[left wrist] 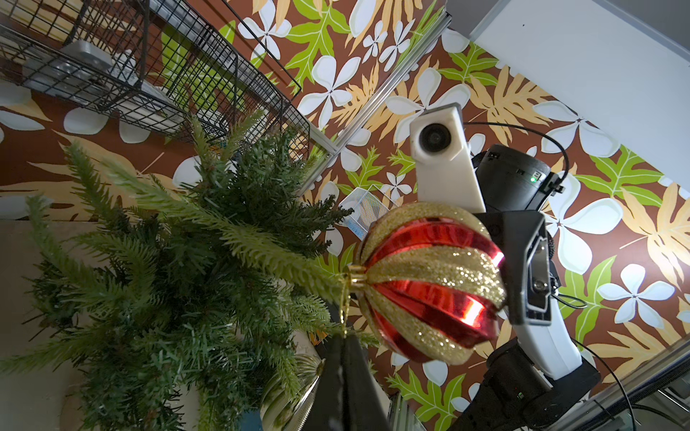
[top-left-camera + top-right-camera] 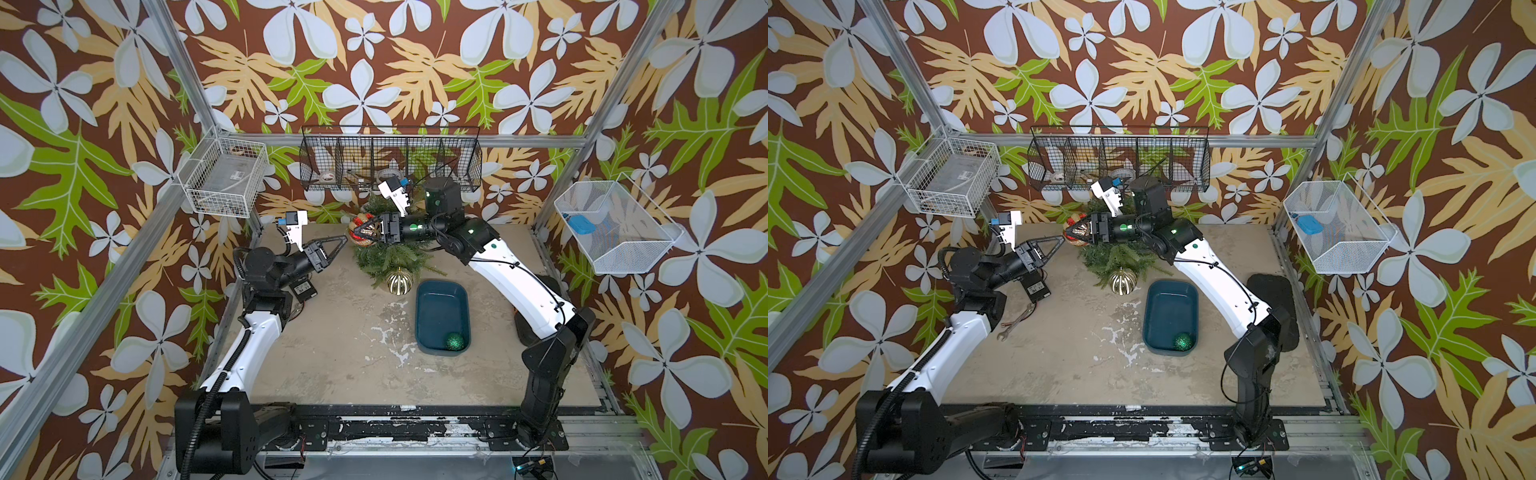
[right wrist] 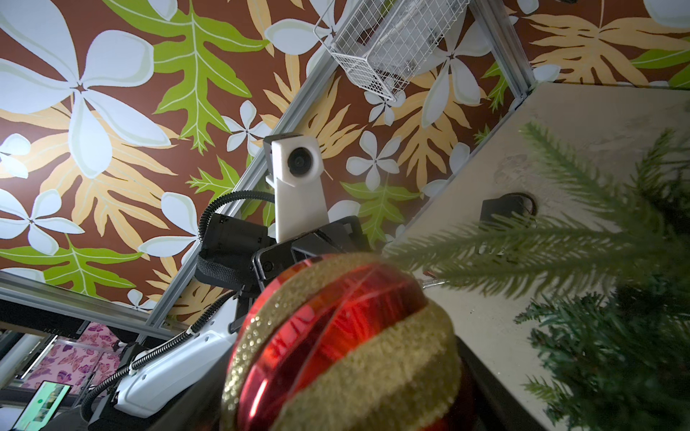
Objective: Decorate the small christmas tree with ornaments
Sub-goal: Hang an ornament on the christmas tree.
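The small christmas tree (image 2: pixel 388 255) (image 2: pixel 1119 259) stands at the back middle of the table. My right gripper (image 2: pixel 362 233) (image 2: pixel 1076 232) grips the red-and-gold striped ornament (image 2: pixel 356 221) (image 1: pixel 429 280) (image 3: pixel 343 347), held against the tree's left side. My left gripper (image 2: pixel 344 240) (image 1: pixel 345 337) is shut on that ornament's gold hanging loop (image 1: pixel 345 306), beside a pale branch tip (image 1: pixel 283 261). A gold-and-white ornament (image 2: pixel 399 281) (image 2: pixel 1122 281) hangs on the tree's front. The glittery green ornament (image 2: pixel 455 341) (image 2: pixel 1182 341) lies in the teal tray (image 2: pixel 440 316).
A black wire basket (image 2: pixel 390 162) hangs on the back wall just above the tree. White wire baskets hang at left (image 2: pixel 226 174) and right (image 2: pixel 615 226). A wrench (image 2: pixel 1017 318) and a small black box (image 2: pixel 303 289) lie by my left arm. A black pad (image 2: pixel 1273 307) lies at right.
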Motion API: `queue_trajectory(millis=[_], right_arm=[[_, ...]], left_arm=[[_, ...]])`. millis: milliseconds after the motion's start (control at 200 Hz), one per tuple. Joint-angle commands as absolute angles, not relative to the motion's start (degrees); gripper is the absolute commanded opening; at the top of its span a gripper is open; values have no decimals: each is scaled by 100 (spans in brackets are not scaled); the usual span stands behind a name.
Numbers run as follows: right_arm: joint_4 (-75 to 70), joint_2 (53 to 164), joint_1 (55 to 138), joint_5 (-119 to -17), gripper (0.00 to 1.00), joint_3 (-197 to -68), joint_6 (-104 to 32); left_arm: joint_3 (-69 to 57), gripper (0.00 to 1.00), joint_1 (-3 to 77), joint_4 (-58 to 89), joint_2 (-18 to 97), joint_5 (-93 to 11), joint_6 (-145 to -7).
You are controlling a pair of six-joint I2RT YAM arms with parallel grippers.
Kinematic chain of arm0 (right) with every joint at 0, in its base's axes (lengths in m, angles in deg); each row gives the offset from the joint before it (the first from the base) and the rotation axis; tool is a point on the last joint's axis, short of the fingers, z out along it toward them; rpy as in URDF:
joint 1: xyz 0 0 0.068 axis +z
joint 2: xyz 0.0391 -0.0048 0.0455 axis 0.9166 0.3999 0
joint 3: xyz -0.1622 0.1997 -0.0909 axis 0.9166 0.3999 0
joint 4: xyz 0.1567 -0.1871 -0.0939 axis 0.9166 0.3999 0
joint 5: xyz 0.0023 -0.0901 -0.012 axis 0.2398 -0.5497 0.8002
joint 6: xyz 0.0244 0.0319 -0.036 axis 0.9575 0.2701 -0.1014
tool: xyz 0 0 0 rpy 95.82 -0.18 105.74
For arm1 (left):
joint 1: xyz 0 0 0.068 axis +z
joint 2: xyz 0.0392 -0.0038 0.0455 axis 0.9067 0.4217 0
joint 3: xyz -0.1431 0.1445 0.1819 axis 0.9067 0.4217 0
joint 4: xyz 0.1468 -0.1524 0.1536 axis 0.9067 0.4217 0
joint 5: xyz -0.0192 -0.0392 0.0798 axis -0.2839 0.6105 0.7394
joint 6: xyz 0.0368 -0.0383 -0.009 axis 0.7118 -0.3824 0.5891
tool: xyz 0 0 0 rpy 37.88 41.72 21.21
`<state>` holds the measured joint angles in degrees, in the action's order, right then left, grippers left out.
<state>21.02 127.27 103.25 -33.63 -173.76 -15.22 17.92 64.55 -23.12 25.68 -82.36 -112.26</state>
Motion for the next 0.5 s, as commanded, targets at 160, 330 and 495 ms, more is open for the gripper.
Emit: queue_trajectory(millis=[160,330,495], right_arm=[[1818,12478,10326,-3311,64,-17155,-1610],[1783,12518,10325,-3308,64,-17172,-1600],[1748,12613,10360,-3272,64,-17262,-1547]], left_arm=[[1868,0,6506,-2050,2267,-8132,-10876],[1883,0,6506,-1751,2166,-8063,-10623],[1886,0,6506,-1695,2175,-8089,-10545]])
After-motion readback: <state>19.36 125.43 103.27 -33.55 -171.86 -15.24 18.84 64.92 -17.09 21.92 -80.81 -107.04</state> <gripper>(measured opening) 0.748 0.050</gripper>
